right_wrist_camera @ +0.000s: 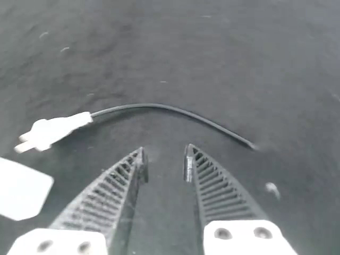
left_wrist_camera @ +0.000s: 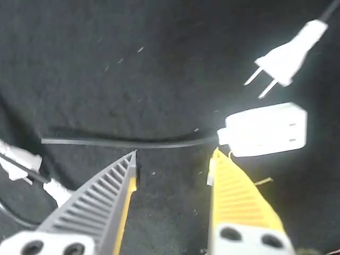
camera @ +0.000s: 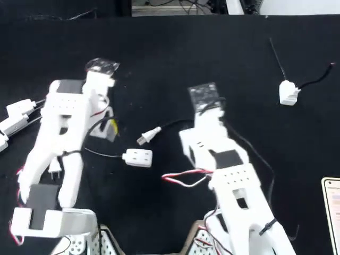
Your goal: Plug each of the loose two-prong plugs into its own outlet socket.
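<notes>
- The bench (camera: 159, 64) is covered with a black cloth, and both arms are set over it side by side.
- A loose white plug (camera: 149, 136) is seen lying flat near the middle of the bench, between the two arms. Its two prongs are bare and are seated in nothing.
- A white outlet block (camera: 138, 157) is found just beside the plug on the side the prongs point to. The two are near each other but apart.
- The left hand (left_wrist_camera: 174, 156) is held low over the cloth with its grey and yellow fingers spread wide, and nothing is gripped between them.
- A thin cord (left_wrist_camera: 122, 142) from the outlet block is seen crossing just ahead of the left fingertips. The yellow tip is close to the block itself.
- The right hand (right_wrist_camera: 163, 156) is held with a narrow gap between its fingers, and nothing is pinched.
- The plug's black cord (right_wrist_camera: 170, 110) is seen arching across the cloth just beyond the right fingertips.
- A white adapter (camera: 288, 93) with its own dark lead is placed well apart, toward the far right of the bench.
- Several white connectors (camera: 18, 109) are seen at the left edge.
</notes>
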`<state>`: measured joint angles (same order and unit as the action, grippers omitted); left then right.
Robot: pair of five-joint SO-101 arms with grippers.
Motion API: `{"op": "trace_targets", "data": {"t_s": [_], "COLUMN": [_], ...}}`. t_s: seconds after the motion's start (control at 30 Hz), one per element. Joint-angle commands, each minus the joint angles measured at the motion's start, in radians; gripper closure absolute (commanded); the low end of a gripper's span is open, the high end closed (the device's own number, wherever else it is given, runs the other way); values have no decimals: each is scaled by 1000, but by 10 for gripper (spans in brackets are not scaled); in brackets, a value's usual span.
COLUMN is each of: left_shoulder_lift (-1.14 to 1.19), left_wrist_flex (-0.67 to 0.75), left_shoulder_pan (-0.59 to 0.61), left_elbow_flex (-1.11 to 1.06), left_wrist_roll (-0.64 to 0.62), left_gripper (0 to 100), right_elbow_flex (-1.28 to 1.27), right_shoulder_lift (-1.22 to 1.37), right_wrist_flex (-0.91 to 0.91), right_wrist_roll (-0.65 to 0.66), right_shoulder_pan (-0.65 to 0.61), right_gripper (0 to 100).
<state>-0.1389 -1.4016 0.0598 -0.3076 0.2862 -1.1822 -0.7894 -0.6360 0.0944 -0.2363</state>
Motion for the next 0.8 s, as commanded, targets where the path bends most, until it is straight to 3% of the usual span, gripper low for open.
{"op": "trace_targets", "data": {"t_s": [0.0, 0.23, 0.3, 0.47, 0.77], "left_shoulder_lift": [-74, -75, -75, -74, -74], "left_wrist_flex": [114, 336, 390, 516, 589], "left_shoulder_pan": [70, 150, 160, 160, 259], "left_elbow_flex": [-107, -320, -357, -455, -518], "left_wrist_roll": [9, -9, -61, -239, -457], "left_gripper": [776, 779, 779, 779, 780], "right_elbow_flex": [12, 74, 122, 194, 315], "right_shoulder_lift": [-25, -24, -24, -24, 145], "right_wrist_flex": [-12, -110, -164, -270, -316], "right_wrist_roll": [51, 193, 233, 402, 669], "right_shoulder_pan": [-68, -155, -183, -258, -305], "right_gripper": [877, 877, 871, 744, 763]}}
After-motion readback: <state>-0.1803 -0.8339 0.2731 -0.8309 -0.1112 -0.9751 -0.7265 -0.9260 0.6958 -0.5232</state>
